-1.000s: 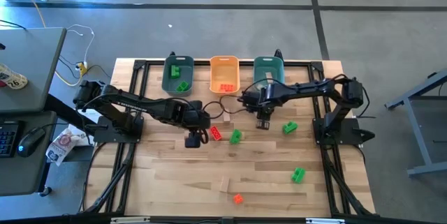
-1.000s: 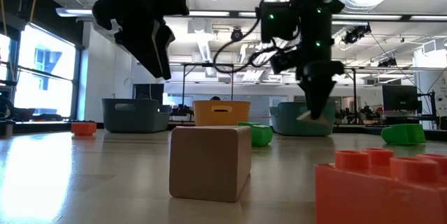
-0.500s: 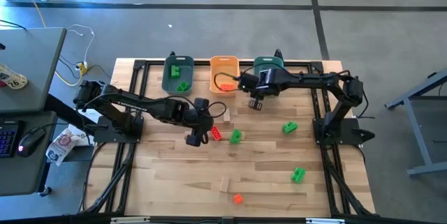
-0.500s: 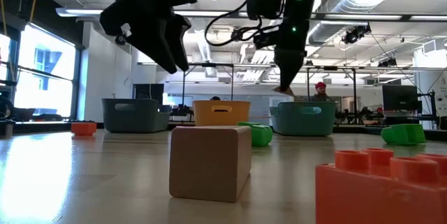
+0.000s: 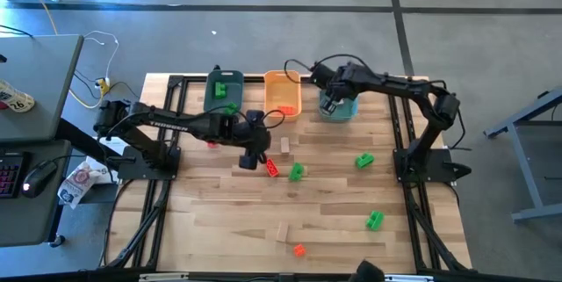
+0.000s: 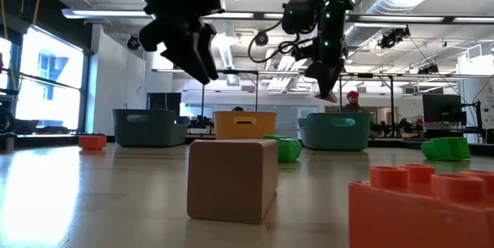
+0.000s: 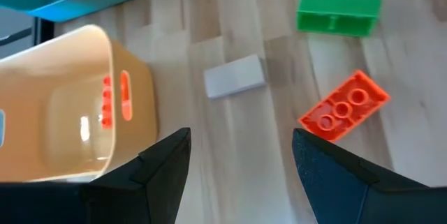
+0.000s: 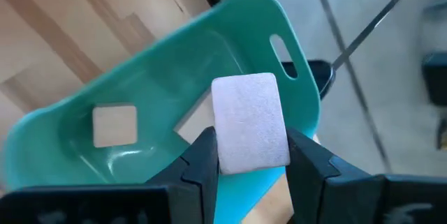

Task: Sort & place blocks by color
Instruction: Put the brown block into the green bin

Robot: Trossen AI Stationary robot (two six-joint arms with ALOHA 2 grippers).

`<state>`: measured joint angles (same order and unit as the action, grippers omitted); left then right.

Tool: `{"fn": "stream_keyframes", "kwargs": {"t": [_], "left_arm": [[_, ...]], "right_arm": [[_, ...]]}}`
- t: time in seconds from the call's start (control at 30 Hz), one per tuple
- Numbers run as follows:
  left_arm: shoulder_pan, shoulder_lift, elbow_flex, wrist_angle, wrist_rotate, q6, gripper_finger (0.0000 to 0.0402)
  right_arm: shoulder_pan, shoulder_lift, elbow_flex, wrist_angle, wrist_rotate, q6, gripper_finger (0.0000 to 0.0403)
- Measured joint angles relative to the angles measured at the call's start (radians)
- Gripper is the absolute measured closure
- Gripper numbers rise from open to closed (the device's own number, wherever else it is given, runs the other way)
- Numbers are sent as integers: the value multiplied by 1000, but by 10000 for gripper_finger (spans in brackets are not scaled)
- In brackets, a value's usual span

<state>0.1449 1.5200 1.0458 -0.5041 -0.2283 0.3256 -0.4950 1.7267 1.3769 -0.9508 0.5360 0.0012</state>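
Observation:
My right gripper is shut on a pale tan block and hangs over the right teal bin, where another tan block lies on the floor. My left gripper is open above the table. Below it a tan block, a red-orange block and a green block lie flat on the wood. More green blocks, a tan one and a red one lie nearer the front. My right gripper pinches the tan block by two opposite side faces between its two fingers. The fingers point down at it from above. The block is lifted clear, above the opening of the right teal bin, and shows at the fingertips in the low view.
Three bins stand in a row at the far edge: a left teal bin with green blocks, an orange bin with red blocks, and the right teal bin. Black frame rails run along the table's sides. In the low view a tan block stands close to the camera.
My right gripper, shut on the tan block, has risen from the middle of the table and moved toward the far edge until it is over the right teal bin. My left gripper has moved a little toward the far edge and right, staying open.

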Motion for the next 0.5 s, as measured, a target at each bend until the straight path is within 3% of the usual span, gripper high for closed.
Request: {"fn": "stream_keyframes", "kwargs": {"t": [0.33,0.5], "left_arm": [[20,0,0,12,70,17,165],[19,0,0,13,74,95,165]], "right_arm": [[-150,53,0,18,-290,-46,301],[-179,82,-2,43,-305,-69,301]]}}
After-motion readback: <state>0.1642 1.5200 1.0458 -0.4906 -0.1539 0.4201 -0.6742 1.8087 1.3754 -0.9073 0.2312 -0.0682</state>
